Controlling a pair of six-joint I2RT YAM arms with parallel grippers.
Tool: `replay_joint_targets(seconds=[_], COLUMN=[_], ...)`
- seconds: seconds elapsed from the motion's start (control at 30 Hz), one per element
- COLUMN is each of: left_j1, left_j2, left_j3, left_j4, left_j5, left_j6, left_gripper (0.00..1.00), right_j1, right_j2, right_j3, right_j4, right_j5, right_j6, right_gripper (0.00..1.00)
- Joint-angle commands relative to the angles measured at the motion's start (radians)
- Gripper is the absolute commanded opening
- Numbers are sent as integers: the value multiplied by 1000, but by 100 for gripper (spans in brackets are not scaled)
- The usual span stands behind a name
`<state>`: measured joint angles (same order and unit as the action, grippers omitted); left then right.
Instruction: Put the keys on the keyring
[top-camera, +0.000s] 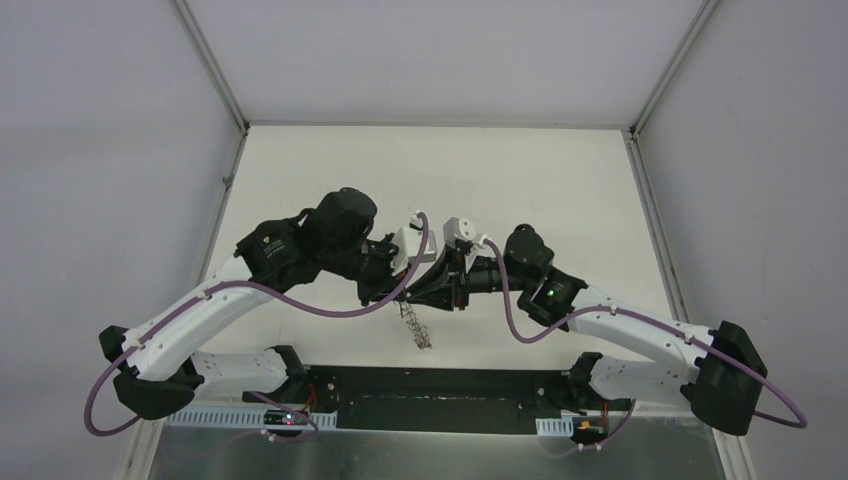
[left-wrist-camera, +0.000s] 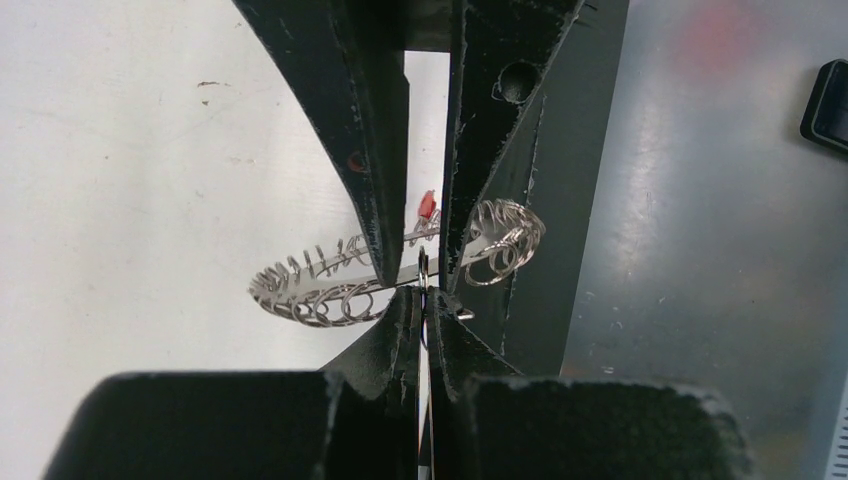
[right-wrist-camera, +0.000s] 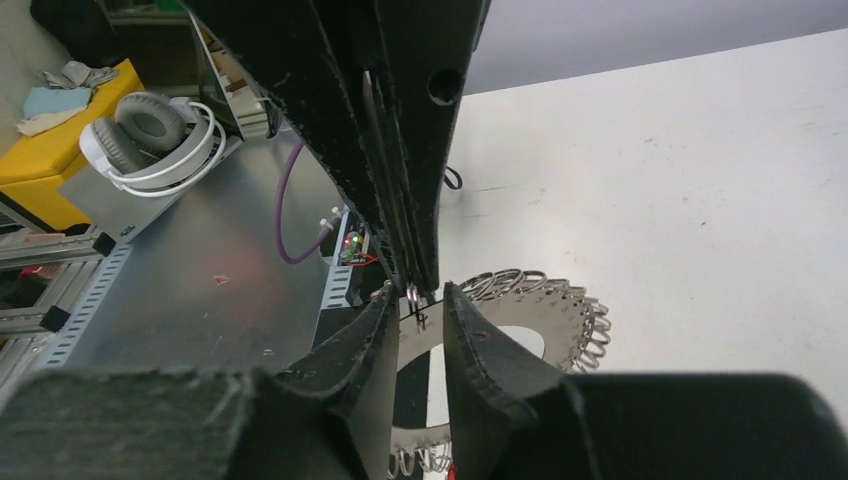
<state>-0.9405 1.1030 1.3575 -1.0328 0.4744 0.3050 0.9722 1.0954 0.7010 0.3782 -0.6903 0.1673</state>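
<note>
your left arm (top-camera: 215, 300): bent in from the left, left jaws clamped on the keyring (left-wrist-camera: 310, 285), mid-desk.
your right arm (top-camera: 620, 325): meets it tip to tip, right jaws narrowly parted astride the ring.
keys (left-wrist-camera: 427, 205): red head just behind the ring.
room: desk (top-camera: 330, 170) walled left, right, far; jaws well apart from the walls (top-camera: 100, 150).

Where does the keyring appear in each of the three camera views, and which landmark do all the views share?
Top external: the keyring sits just below the picture's centre, seen edge-on.
Left wrist: the keyring stretches across the middle, from left of centre to right of centre.
Right wrist: the keyring is at lower centre, reaching right.
Shared landmark: the white table, also behind the ring in both wrist views.
</note>
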Motion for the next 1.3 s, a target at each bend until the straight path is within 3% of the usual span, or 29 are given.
replay_joint_targets(seconds=[0.0,0.13,0.33,0.47,0.6,0.9,1.07,1.27], left_j1=[5,6,6,6,5,6,5,5], left_j2=[-22,-22,-38,-79,-172,-422,-511,-537], left_j3=[14,12,5,-36,-130,-411,-520,-569], left_j4=[42,43,64,139,313,715,843,889], left_j5=[27,26,3,-15,-28,34,49,52], left_j6=[-4,-4,-22,-71,-168,-184,-100,-13], left_gripper=[0,0,1,36,49,55,54,47], right_j1=[8,8,10,9,7,8,8,8], right_j2=[1,3,-23,-74,-128,-191,-193,-186], right_j3=[46,46,20,-18,-49,-88,-98,-108], right_j4=[76,76,76,86,107,216,245,305], right_j5=[-21,-24,-4,51,122,125,69,7], right_j6=[13,11,4,3,15,36,33,49], right_gripper=[20,0,0,0,0,0,0,0])
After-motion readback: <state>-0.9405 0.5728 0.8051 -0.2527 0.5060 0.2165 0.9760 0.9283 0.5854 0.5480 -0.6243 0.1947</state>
